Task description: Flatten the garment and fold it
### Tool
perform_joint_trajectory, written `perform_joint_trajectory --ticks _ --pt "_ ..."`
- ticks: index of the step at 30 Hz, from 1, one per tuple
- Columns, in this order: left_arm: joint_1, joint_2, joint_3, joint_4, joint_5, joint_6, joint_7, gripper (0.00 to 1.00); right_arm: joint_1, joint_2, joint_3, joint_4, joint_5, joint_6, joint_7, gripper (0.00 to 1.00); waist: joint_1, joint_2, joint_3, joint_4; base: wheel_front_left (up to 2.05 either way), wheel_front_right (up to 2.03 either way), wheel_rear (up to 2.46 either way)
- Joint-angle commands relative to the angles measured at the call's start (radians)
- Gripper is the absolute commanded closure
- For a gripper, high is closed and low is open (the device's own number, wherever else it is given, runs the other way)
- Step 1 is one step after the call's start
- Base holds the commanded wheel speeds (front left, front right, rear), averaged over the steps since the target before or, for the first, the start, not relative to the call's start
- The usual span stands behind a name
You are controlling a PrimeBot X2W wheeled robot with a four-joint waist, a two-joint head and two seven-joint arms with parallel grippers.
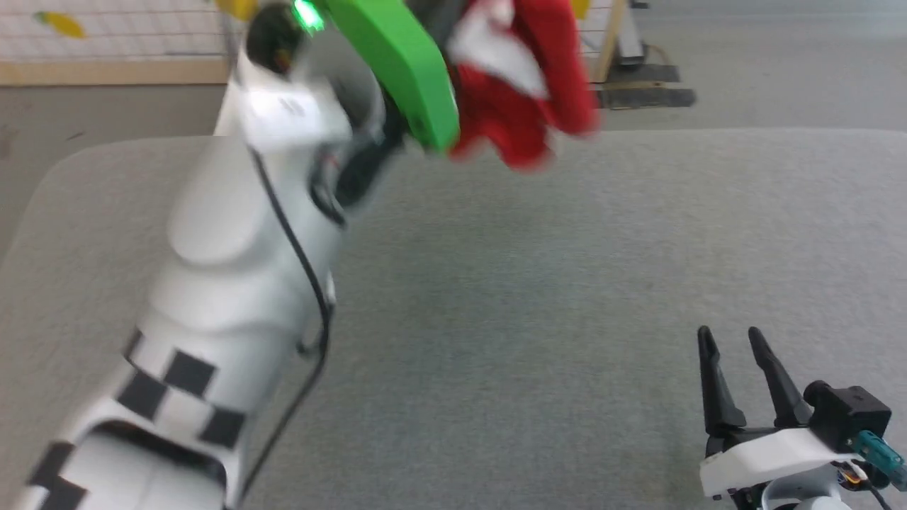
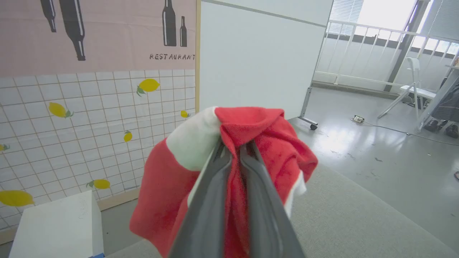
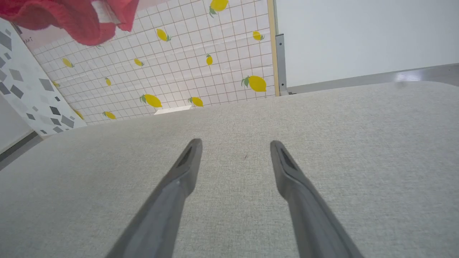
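The garment (image 1: 521, 92) is a bunched red cloth with white patches, hanging in the air above the far edge of the grey table (image 1: 538, 297). My left gripper (image 2: 235, 148) is shut on the garment (image 2: 265, 143), red fabric pinched between its two fingers. In the head view my left arm reaches up to the top centre, its fingers hidden behind a green part and the cloth. My right gripper (image 1: 730, 343) stands open low over the table's near right, nothing between its fingers (image 3: 188, 161). A lobe of the garment (image 3: 71, 19) hangs at the right wrist view's top left.
A small white box (image 2: 59, 222) stands on the floor beyond the table. A lemon-tiled wall panel (image 3: 200, 64) and a white partition (image 2: 258, 53) rise behind. A white chair (image 2: 412, 87) stands far off on the shiny floor. My pale left forearm (image 1: 227, 283) crosses the table's left.
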Motion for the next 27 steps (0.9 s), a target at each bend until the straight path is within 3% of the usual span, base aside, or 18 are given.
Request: perform_joint_trajectory --ticks 1,9,13,14,15,19,22,27 --pt "0.057 0.002 -0.035 0.007 -0.018 -0.007 0.005 1.0 -0.017 0.0 -0.004 0.005 0.002 -0.002 -0.008 0.0 0.0 -0.0001 0.0 -0.059 0.0 0.0 0.0" --pt "0.283 0.027 -0.307 0.117 -0.053 -0.007 0.071 1.0 -0.012 0.0 -0.016 0.023 0.005 -0.002 -0.02 0.0 0.0 -0.0001 0.004 -0.106 0.0 0.0 0.0" --pt "0.355 0.04 -0.37 0.199 -0.082 -0.005 0.164 1.0 -0.009 0.0 -0.013 0.027 0.007 -0.002 -0.023 0.0 0.0 -0.0001 -0.002 -0.115 0.0 0.0 0.0" --pt "0.367 0.038 -0.365 0.212 -0.098 -0.001 0.176 0.55 -0.008 0.0 -0.013 0.027 0.007 -0.002 -0.023 0.0 0.0 -0.0001 -0.004 -0.114 0.0 0.0 0.0" --pt "0.375 0.035 -0.355 0.217 -0.114 0.005 0.179 0.0 -0.006 0.0 -0.014 0.027 0.008 -0.002 -0.024 0.0 0.0 -0.0001 -0.006 -0.114 0.0 0.0 0.0" --pt "0.411 0.008 -0.242 0.165 -0.247 0.006 0.132 0.0 0.007 0.0 -0.022 0.028 0.009 -0.002 -0.024 0.0 0.0 -0.0001 -0.023 -0.1 0.0 0.0 0.0" --pt "0.431 0.017 -0.144 0.088 -0.311 0.004 0.033 0.0 0.014 0.0 -0.026 0.026 0.011 -0.002 -0.017 0.0 0.0 -0.0001 -0.04 -0.087 0.0 0.0 0.0" --pt "0.494 0.082 -0.027 0.001 -0.269 0.04 -0.216 0.0 0.005 0.0 -0.025 0.02 0.038 -0.002 0.002 0.0 0.0 -0.0001 -0.067 -0.07 0.0 0.0 0.0"
